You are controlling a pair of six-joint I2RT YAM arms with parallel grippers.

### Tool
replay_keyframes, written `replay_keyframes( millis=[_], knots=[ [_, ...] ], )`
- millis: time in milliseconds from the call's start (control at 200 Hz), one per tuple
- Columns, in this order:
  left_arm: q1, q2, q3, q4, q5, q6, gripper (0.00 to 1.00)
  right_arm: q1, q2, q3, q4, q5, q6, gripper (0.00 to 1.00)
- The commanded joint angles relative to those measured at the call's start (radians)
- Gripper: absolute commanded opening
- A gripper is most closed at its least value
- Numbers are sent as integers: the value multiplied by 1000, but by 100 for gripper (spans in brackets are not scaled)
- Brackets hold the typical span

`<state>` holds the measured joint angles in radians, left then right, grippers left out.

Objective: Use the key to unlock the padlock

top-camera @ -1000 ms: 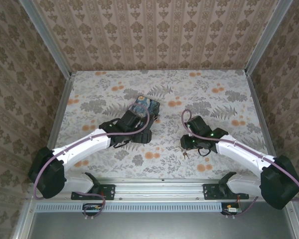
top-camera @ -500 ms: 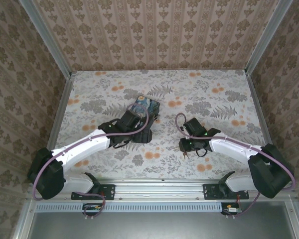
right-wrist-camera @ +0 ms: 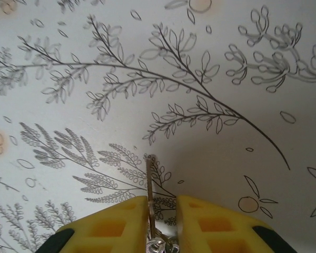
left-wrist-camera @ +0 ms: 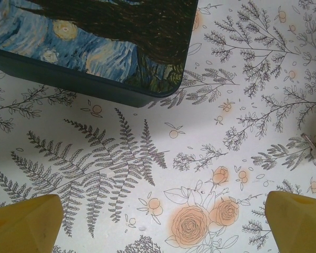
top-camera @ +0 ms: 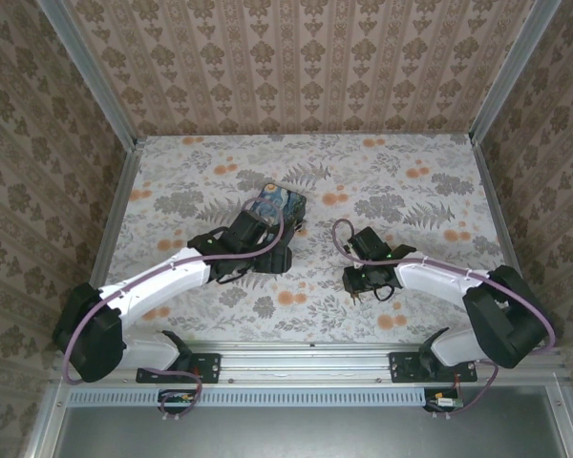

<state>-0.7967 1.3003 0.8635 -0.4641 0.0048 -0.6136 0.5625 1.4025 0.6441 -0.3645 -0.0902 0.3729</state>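
Overhead, left tool (top-camera: 270,239) sits just beside the blue tin (top-camera: 279,198) on the floral bench (top-camera: 411,162); right tool (top-camera: 356,283) is well apart to its right w/ the key (top-camera: 355,296) at its tip. Left wrist cam: 2 yellow fingertips (left-wrist-camera: 23,224) stand wide apart, tin at top left. Right wrist cam: both pads (right-wrist-camera: 110,226) still part open around the key (blade pointing away, ring bunched btwn them).

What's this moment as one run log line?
right pincer: part open around key, blade pointing out | left pincer: open over table, blue tin ahead
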Motion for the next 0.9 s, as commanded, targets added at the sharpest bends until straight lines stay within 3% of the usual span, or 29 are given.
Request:
replay_keyframes(
  millis=[0,165,410,550,640,740,895],
  knots=[
    [11,-19,-6,5,13,8,100,10,15,16,-1,-17,1,23],
    [19,-19,-14,17,22,8,100,17,10,13,-3,-19,-2,23],
    [24,-19,-15,23,36,16,100,22,10,14,-9,-23,-6,7],
    [30,-21,-16,35,111,46,100,21,-4,26,-18,-55,-25,2],
    [45,-11,-26,59,247,115,96,20,-56,45,-13,-152,-53,1],
    [65,-4,-35,94,415,165,89,18,-96,84,-3,-336,-81,2],
    [70,-41,-88,239,579,179,82,4,-125,124,82,-626,-74,2]
  ],
)
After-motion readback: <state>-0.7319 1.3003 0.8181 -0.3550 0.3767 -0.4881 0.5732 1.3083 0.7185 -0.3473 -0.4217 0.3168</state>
